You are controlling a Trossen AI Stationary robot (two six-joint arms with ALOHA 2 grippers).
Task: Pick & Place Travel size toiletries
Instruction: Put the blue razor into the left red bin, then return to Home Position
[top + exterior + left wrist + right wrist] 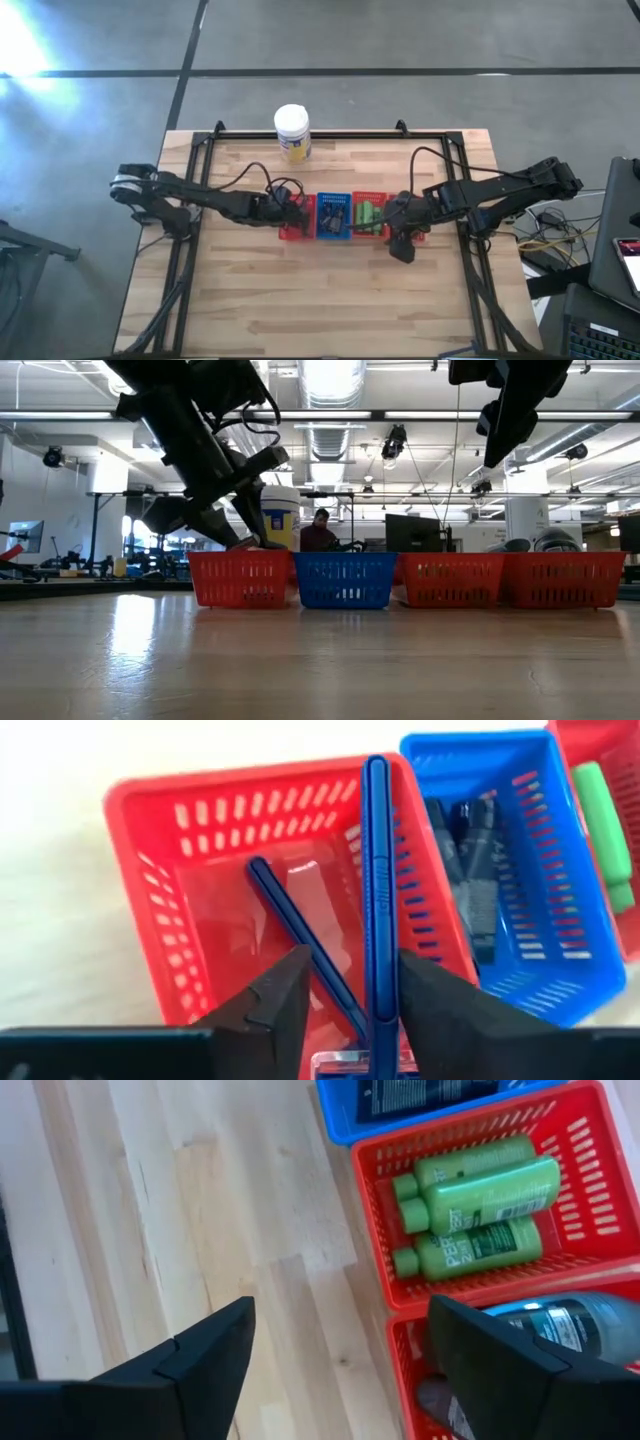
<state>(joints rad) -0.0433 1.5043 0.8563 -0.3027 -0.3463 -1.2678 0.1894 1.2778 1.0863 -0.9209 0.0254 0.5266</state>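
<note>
The left gripper (pixel 350 995) – jaws slightly apart, stick (pixel 379 900) between them, grip uncertain – hangs over the leftmost red basket (pixel 150 850); released there, the stick may catch on its rim.

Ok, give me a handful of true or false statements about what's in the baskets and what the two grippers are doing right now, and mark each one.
1. The left gripper is over the leftmost red basket, with a thin blue stick between its fingers. True.
2. That basket is otherwise empty. False: a second blue stick lies slanted inside it.
3. The green bottles lie in a red basket. True.
4. The right gripper is shut on a green bottle. False: it is open and holds nothing, above bare table beside the baskets.
5. The white jar stands in the blue basket. False: it stands on the table behind the row.
</note>
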